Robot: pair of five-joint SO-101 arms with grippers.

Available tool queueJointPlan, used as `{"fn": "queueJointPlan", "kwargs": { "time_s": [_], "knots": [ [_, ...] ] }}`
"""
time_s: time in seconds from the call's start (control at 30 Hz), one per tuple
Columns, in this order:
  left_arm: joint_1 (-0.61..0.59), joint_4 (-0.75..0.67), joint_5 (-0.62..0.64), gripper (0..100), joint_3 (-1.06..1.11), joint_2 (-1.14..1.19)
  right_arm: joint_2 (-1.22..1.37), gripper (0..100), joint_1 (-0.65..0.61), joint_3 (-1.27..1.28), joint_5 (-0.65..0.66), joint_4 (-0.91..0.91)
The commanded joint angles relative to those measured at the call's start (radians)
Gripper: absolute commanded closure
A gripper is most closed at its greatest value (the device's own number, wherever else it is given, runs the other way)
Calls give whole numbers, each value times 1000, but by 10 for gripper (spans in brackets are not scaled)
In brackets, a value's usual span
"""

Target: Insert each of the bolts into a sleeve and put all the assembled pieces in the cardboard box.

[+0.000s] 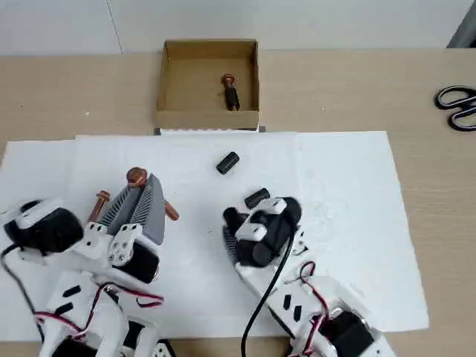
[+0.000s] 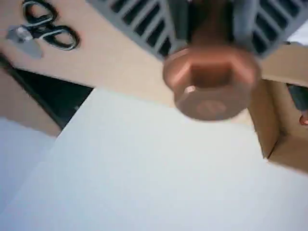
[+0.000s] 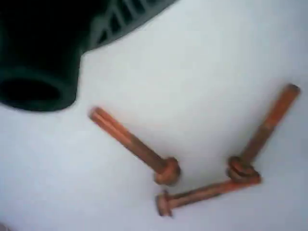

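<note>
I see left gripper (image 1: 143, 187) clamped on a copper bolt (image 1: 136, 176), head at 12 — black sleeve (image 1: 257, 198) at its 3 o'clock, pinched in right gripper (image 1: 255, 208), lying roughly 10–4. Axes look crossed — needs realigning.

lt: bright, even | shdws: soft, faint | wrist cams: blurry close-up

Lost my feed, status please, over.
Left end effector shut on bolt; right end effector shut on sleeve. One assembled piece in cardboard box. Loose sleeve lies before box.
</note>
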Motion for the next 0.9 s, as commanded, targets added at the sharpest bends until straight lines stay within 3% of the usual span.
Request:
{"fn": "queueJointPlan", "kwargs": {
  "time_s": [0.0,0.23,0.53,0.87],
  "knots": [
    [8,-68,51,994,-1,-14,-13,996,-54,-2,-3,-71],
    [14,-55,87,994,-1,-14,-18,995,-104,31,-3,-94],
    [170,-51,64,994,24,-12,-15,995,-124,37,-2,-116],
    [183,-51,25,994,62,-12,-16,995,-125,35,-2,-117]
  ]
}}
